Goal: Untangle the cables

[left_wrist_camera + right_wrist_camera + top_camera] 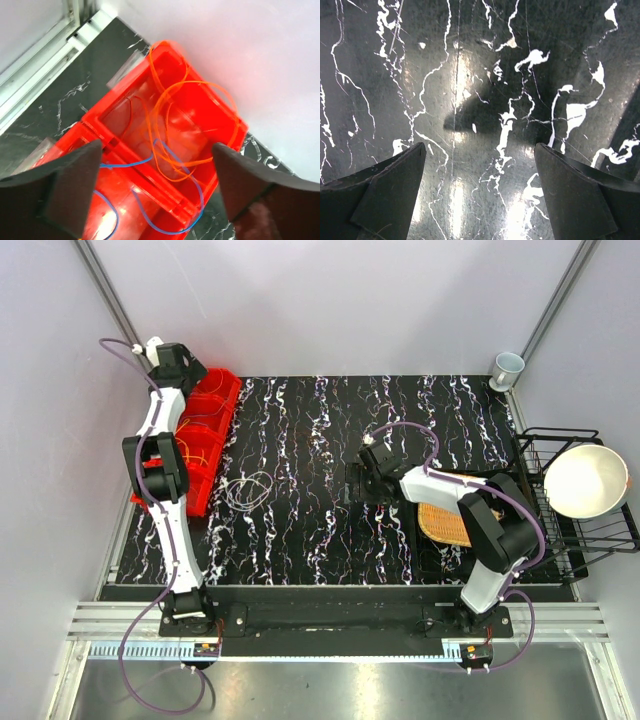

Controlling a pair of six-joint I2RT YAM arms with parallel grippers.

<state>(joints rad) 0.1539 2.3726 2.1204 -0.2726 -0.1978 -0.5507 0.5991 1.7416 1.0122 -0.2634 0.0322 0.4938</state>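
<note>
A whitish-grey cable lies in a loose coil on the black marbled table, just right of the red bin. An orange cable loops in the bin's far compartment, and a blue cable crosses the divider into the nearer one. Orange or yellow strands also show in the bin from above. My left gripper hangs open and empty above the bin. My right gripper is open and empty over bare table at the middle; from above it sits well right of the grey coil.
A woven mat lies under the right arm. A black wire rack holding a white bowl stands at the right edge. A cup stands at the back right corner. Grey walls close in the table.
</note>
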